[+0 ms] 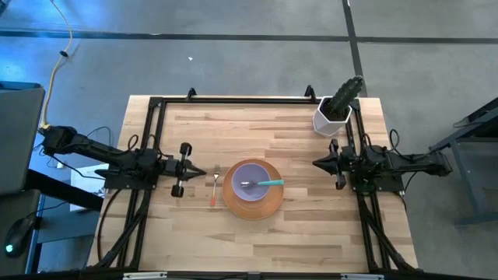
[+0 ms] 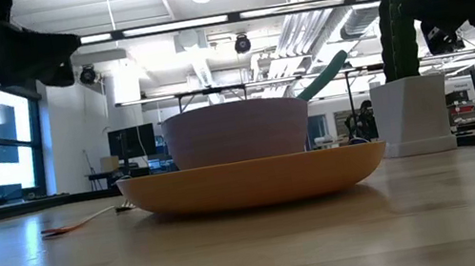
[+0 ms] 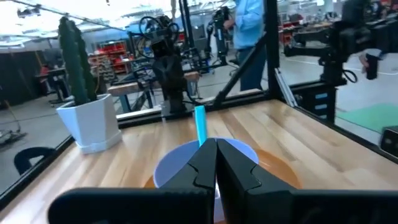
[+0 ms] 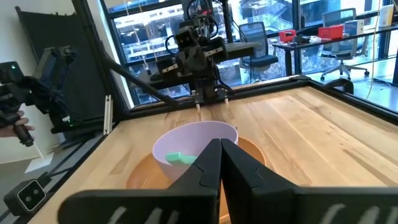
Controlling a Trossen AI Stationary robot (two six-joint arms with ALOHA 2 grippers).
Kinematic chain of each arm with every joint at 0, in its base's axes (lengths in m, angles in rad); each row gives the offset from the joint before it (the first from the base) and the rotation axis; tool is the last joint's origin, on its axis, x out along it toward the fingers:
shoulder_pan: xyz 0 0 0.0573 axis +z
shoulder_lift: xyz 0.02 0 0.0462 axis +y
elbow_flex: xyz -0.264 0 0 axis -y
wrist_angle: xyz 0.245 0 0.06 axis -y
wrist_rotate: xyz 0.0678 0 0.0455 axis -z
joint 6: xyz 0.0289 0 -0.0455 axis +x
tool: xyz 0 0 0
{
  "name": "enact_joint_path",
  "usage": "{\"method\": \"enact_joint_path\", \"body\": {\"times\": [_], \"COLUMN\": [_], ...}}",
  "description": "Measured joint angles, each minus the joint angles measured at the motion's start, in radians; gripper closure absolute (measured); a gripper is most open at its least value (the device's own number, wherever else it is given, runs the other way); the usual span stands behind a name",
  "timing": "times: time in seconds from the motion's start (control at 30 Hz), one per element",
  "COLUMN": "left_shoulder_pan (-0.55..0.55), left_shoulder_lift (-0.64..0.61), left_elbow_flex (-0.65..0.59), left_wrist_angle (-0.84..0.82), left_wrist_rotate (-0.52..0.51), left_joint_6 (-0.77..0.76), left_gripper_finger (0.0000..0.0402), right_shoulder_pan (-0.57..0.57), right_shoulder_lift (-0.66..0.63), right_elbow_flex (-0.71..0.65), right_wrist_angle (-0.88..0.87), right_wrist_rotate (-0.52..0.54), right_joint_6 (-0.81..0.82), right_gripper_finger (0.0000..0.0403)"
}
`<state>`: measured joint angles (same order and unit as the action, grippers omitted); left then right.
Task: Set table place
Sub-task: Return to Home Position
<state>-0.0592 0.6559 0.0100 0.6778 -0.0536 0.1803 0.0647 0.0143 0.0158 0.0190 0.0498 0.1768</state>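
Note:
A round orange plate [image 1: 264, 205] lies on the wooden table [image 1: 296, 132] at its middle. A lavender bowl [image 1: 250, 173] stands on the plate, and a teal-handled spoon [image 1: 266, 183] lies in it, handle leaning on the rim toward the right. An orange-handled fork [image 1: 214, 190] lies flat on the table just left of the plate. My left gripper [image 1: 201, 172] is shut and empty, left of the fork. My right gripper [image 1: 317, 163] is shut and empty, right of the plate. The bowl also shows in the left wrist view [image 3: 171, 165] and the right wrist view [image 4: 193, 138].
A white pot with a green cactus [image 1: 336, 109] stands at the table's far right corner, close to my right arm. The black metal frame [image 1: 233, 99] runs along the table's edges. A person [image 3: 249, 31] stands in the room beyond the table.

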Motion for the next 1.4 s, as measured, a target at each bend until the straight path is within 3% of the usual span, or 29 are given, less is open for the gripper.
{"method": "enact_joint_path", "body": {"times": [0.27,0.7,1.17,1.3,1.4], "left_shoulder_pan": [0.0,0.0,0.0,0.0,0.0], "left_shoulder_lift": [0.0,0.0,0.0,-0.053,-0.187], "left_elbow_flex": [0.0,0.0,0.0,0.0,0.0], "left_wrist_angle": [0.0,-0.033,-0.138,-0.193,-0.289], "left_wrist_rotate": [-0.007,-0.006,-0.006,-0.007,-0.007], "left_joint_6": [-0.07,-0.08,-0.082,-0.082,-0.082], "left_gripper_finger": [0.0401,0.0401,0.0401,0.0401,0.0401], "right_shoulder_pan": [0.0,0.0,0.0,0.0,0.0], "right_shoulder_lift": [0.0,0.0,0.0,0.0,0.0], "right_elbow_flex": [0.0,0.0,0.0,0.0,0.0], "right_wrist_angle": [-0.008,-0.014,-0.015,-0.015,-0.015], "right_wrist_rotate": [-0.001,-0.002,-0.001,-0.001,-0.001], "right_joint_6": [0.007,0.247,0.269,0.269,0.269], "right_gripper_finger": [0.0402,0.0402,0.0402,0.0402,0.0402]}}
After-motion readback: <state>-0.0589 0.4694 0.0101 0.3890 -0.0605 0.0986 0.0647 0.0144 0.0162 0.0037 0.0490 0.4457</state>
